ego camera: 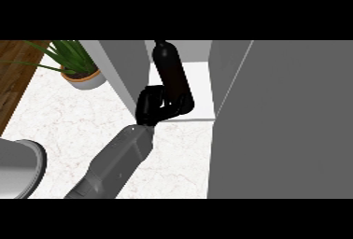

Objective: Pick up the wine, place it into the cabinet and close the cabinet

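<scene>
The wine bottle is dark and slim, and it stands upright in the open cabinet's mouth, over the white cabinet floor. My left hand is shut on the bottle's lower part, fingers curled round it on both sides and hiding its base. Its grey forearm runs in from the lower edge. The cabinet door stands open as a wide grey panel on the right. My right hand does not show.
The cabinet's grey left wall rises just left of the bottle. A potted green plant sits at the back left on the white marble counter. A grey rounded shape fills the lower left corner.
</scene>
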`<state>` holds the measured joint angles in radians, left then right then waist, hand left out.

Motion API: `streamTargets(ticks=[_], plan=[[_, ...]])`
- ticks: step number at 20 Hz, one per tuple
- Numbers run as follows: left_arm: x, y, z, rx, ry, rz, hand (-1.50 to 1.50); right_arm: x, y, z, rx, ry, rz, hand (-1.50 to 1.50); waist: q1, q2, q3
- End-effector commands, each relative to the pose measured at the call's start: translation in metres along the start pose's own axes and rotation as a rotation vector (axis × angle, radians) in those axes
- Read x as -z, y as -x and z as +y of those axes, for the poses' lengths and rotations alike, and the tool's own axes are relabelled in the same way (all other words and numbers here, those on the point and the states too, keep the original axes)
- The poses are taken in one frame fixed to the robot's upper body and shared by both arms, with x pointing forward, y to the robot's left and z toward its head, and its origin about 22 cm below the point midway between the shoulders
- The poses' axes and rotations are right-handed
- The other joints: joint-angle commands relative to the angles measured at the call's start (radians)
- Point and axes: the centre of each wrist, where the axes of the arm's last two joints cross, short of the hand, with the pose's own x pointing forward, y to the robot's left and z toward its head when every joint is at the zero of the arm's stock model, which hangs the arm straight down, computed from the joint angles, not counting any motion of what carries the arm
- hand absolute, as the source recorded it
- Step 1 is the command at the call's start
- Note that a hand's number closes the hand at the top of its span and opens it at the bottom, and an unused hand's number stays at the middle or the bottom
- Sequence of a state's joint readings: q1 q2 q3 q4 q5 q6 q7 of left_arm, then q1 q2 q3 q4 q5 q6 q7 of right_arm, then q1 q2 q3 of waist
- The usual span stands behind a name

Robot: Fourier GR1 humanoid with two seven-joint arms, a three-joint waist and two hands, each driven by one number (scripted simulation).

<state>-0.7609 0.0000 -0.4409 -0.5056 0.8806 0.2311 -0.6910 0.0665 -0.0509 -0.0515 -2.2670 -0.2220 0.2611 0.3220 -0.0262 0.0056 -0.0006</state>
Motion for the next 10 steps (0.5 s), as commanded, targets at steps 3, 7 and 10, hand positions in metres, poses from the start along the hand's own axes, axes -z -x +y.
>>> streamTargets(ticks=[3, 7, 10], plan=[[0.017, -0.009, -0.007, -0.007, -0.008, -0.021, 1.5, 0.005, 0.021, -0.009, 0.017, -0.012, -0.015, -1.5, -0.014, 0.005, 0.0], [0.038, -0.026, -0.013, -0.042, 0.006, -0.002, 1.5, -0.004, 0.006, 0.003, 0.007, -0.024, 0.009, -1.5, 0.003, 0.0, 0.0], [0.033, -0.019, -0.006, -0.04, -0.001, 0.004, 1.5, 0.004, 0.013, -0.004, -0.014, -0.003, 0.012, -1.5, -0.005, 0.003, 0.0]])
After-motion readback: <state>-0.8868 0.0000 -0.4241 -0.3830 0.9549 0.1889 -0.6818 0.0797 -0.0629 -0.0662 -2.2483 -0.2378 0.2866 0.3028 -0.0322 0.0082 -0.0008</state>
